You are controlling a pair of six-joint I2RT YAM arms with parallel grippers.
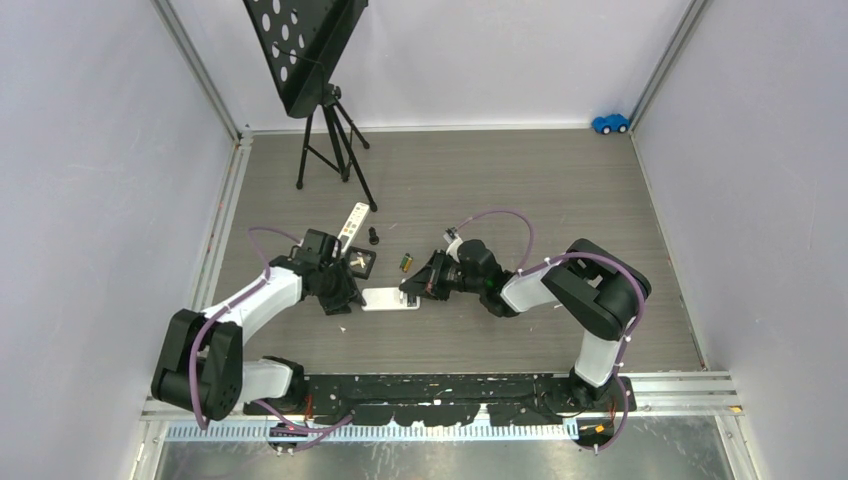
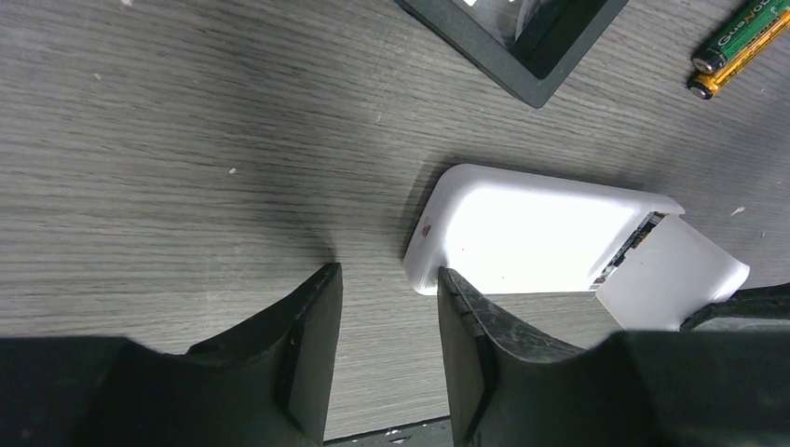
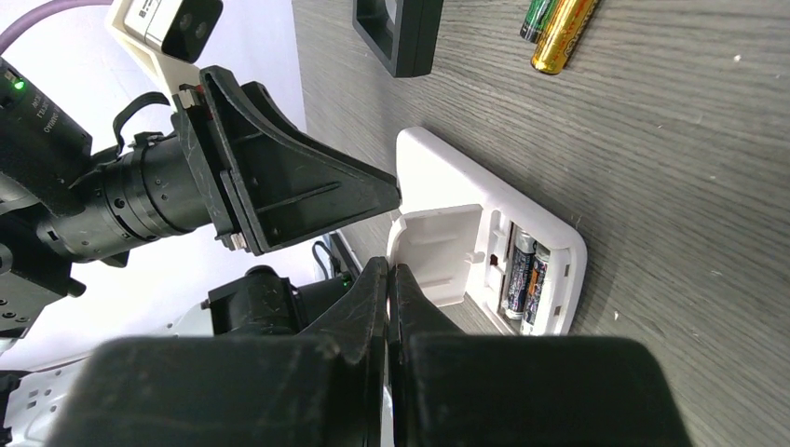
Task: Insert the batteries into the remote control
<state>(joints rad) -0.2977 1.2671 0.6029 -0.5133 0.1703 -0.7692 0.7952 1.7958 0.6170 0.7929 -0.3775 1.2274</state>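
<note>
**Operator:** Where is the remote?

**Coach:** Mid-frame in the top view. The remote (image 1: 390,298) lies flat on the counter (image 1: 520,200), between your two arms. Two batteries (image 3: 522,279) sit side by side in its bay, at the lower right of the right wrist view. The cover (image 3: 438,251) is ajar, not seated over the bay.

**Operator:** And the jaws?

**Coach:** Your right jaws are pressed together with the cover's near edge between their tips. Your left jaws are spread and hold nothing. One finger (image 2: 461,317) touches the remote's rounded end; the other stands over bare counter.

**Operator:** So the step is closing the cover?

**Coach:** That's my reading. Use the left finger as a stop so the remote can't slide. Push the cover low and along the remote's length, not down into it; it looks thin and could skew or pop off. Go slowly until it sits flush. Leave the spare batteries (image 1: 406,262) and the tray (image 1: 360,263) just above the remote alone.
</note>
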